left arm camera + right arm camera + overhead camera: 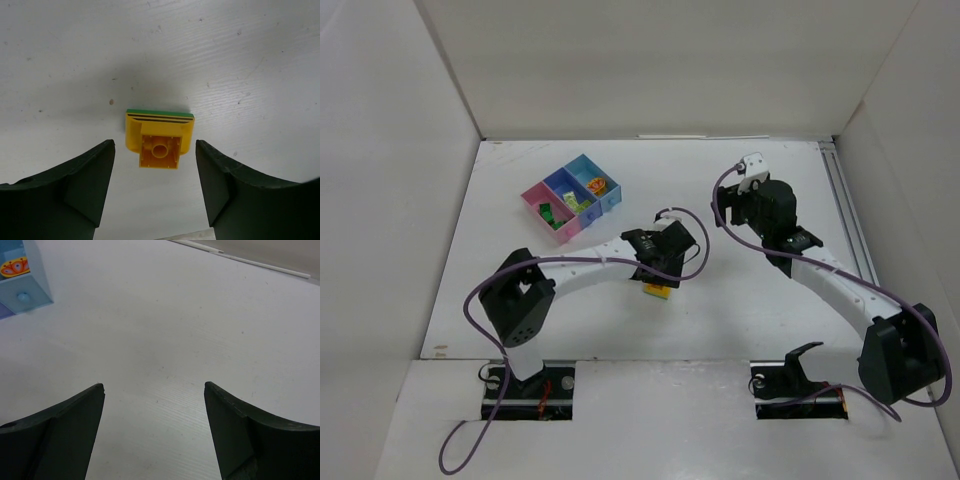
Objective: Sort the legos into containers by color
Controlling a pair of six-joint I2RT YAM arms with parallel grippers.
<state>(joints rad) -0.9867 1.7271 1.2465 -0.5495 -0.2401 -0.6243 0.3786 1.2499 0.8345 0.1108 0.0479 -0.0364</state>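
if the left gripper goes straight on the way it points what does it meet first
Probably the yellow lego, centred ahead of the open left gripper. Depth is unclear, so its fingertips may touch the table beside the lego first.

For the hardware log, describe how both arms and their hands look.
The left arm and right arm have white links between black joint housings, each trailed by a looping purple cable. The left hand and right hand have broad, tapering, near-black fingers. No markings or sleeves show.
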